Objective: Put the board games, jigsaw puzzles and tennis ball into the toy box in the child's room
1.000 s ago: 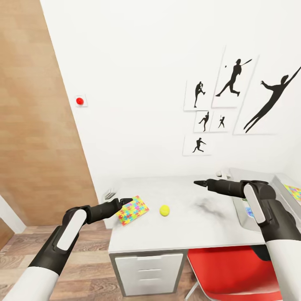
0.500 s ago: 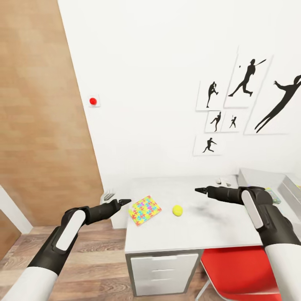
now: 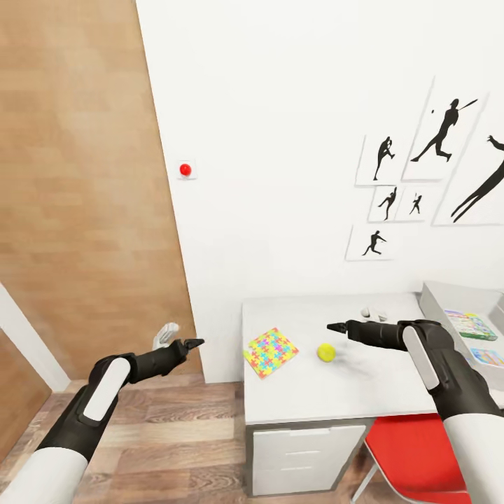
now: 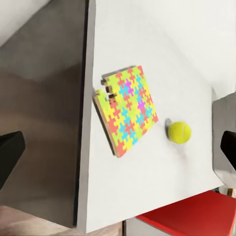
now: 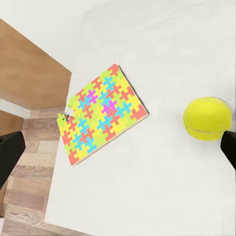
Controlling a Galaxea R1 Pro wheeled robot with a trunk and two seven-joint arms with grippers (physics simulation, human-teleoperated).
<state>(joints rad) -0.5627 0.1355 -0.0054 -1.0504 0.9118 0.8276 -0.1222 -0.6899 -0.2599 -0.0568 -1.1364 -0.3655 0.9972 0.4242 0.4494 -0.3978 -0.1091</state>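
On the light grey table (image 3: 315, 392) a multicolour jigsaw puzzle (image 3: 271, 351) lies flat near the left end, and it is also in the wrist views (image 4: 127, 114) (image 5: 101, 114). The tennis ball (image 3: 325, 352) (image 4: 179, 132) (image 5: 207, 118) rests just to its right. My right gripper (image 3: 334, 326) hovers open and empty slightly behind the ball. My left gripper (image 3: 192, 344) is open and empty, left of the table's end, above the floor. At the right edge sits the grey toy box (image 3: 437, 297), holding a green-edged board game (image 3: 470, 324) and a blue one (image 3: 486, 355).
A red chair (image 3: 420, 455) is tucked under the table's right part, beside white drawers (image 3: 304, 455). A brown door (image 3: 84, 196) fills the left. A small white object (image 3: 374, 314) lies at the table's back. The wall carries a red button (image 3: 185, 169) and black silhouettes (image 3: 441, 133).
The camera has swung left, so the table and wall pictures sit further right in the picture. My left gripper, earlier by the puzzle's edge, is now off the table's left end.
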